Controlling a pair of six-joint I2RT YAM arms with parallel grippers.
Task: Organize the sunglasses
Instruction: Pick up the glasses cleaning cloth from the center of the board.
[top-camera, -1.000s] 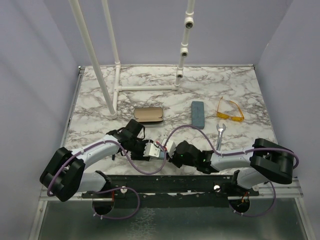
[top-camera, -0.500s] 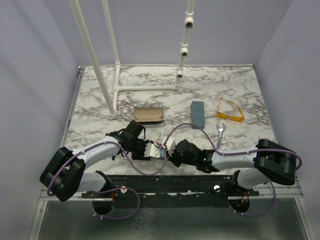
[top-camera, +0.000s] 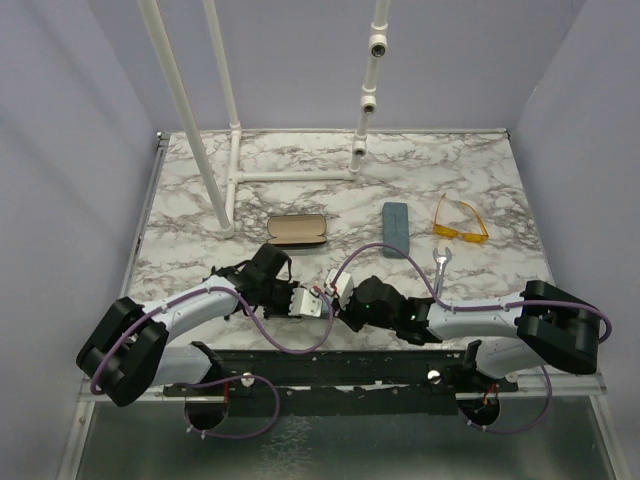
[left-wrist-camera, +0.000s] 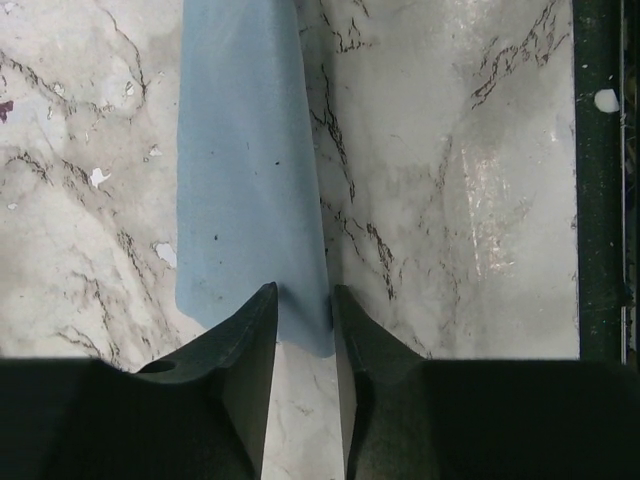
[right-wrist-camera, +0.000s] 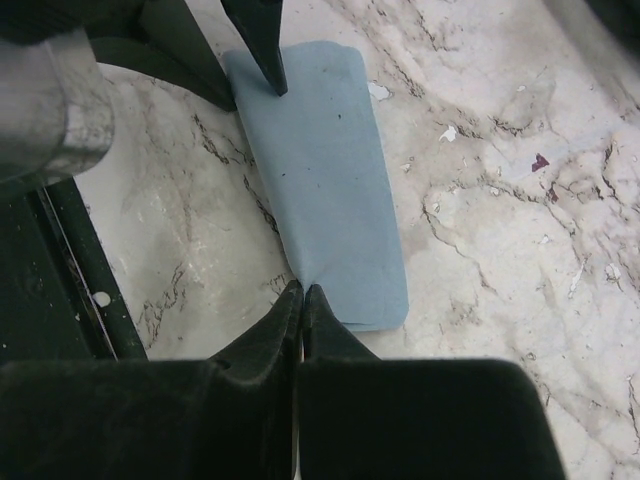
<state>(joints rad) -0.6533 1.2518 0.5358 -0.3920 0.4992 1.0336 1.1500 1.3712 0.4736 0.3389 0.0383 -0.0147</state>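
Compared with a second ago: found the left gripper narrower and the right arm raised slightly. Found both cases and the glasses unmoved.

Observed the left gripper part-spread, fingertips straddling one short end of a pale blue cloth without visibly pinching it. Observed the right gripper pressed together at the cloth's edge near the opposite end; cannot tell whether nipping any fabric.

Located the yellow sunglasses at the far right of the table, well apart from both grippers and near the blue-grey case, temples apparently unfolded. Made out no second pair with confidence.

Judged as light, stiff across the front, thin and springy in the temples, slick and easily scratched on the lenses. Recommend taking hold at the bridge or at a temple close to its hinge, never across a lens.

Recorded a glossy marble-patterned top, likely slippery; expect sliding under a sideways nudge. Noted the oval case mid-table with tan inside showing, a white pipe frame at the rear, plain lilac walls on three sides and a black rail along the near edge.
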